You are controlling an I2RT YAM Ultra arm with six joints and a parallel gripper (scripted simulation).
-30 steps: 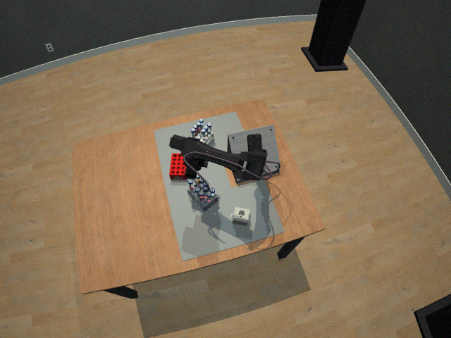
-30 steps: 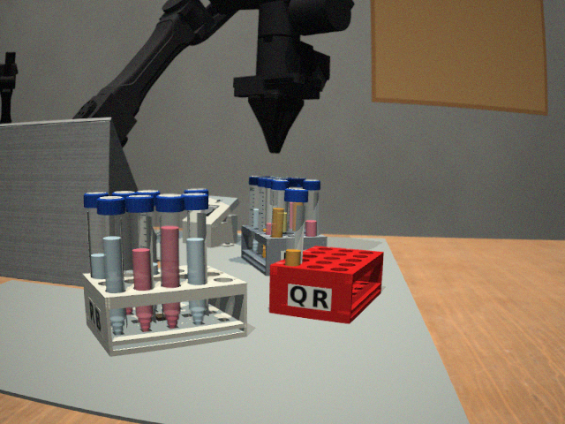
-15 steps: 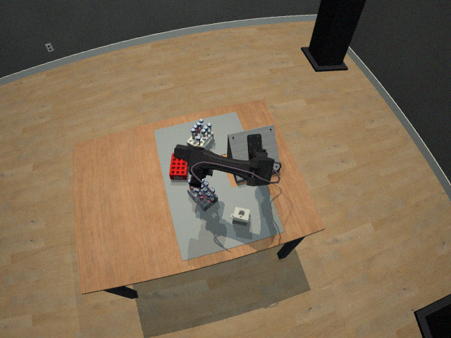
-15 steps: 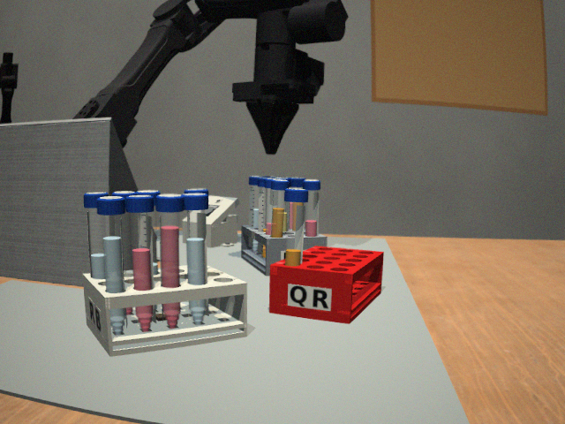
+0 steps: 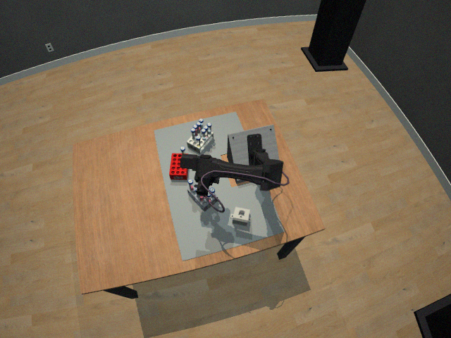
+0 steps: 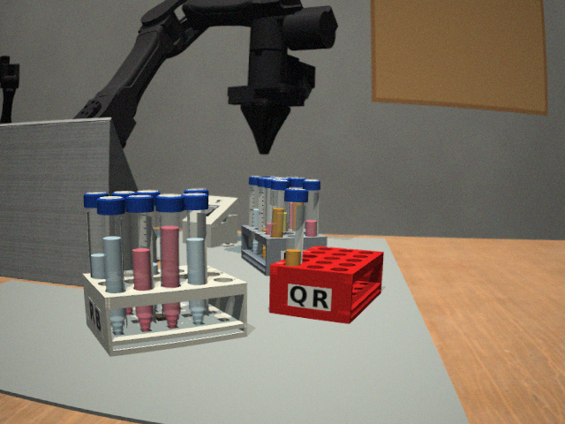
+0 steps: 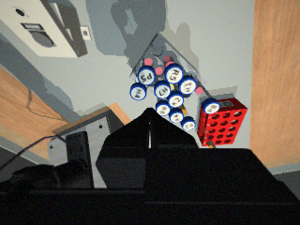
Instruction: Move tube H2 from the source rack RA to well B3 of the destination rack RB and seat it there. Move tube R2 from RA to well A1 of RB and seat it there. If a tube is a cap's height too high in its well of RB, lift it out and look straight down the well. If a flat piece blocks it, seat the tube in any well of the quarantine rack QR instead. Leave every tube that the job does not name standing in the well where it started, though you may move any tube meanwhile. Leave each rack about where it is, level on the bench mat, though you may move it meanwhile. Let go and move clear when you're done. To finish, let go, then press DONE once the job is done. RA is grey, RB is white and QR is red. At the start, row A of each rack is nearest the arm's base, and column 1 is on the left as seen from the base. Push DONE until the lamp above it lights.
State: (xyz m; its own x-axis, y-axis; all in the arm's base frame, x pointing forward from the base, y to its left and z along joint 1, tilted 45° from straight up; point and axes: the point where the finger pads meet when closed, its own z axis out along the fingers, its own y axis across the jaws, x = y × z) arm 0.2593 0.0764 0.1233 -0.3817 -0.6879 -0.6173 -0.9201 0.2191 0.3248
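Grey-blue matting [image 5: 232,203] [image 6: 328,365] [image 7: 220,28] bears the grey source rack [image 5: 196,199] [image 6: 274,255], crowded with blue-capped tubes, beside red rack QR [image 5: 178,177] [image 6: 310,296] [image 7: 224,123], while the black gripper [image 6: 263,152] [image 7: 150,112] hangs above, fingertips closed together, holding nothing.

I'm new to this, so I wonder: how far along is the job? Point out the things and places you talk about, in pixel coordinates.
Possibly partway: one tube [image 5: 182,148] [image 6: 298,228] stands in the red rack [image 5: 177,177] [image 6: 278,291] [image 7: 202,128], its label unreadable. The shut pincer [image 5: 202,190] [image 6: 263,153] [image 7: 150,112] holds nothing. Neither H2's nor R2's placement can be confirmed. Pressing DONE probably remains; no lit lamp is visible.
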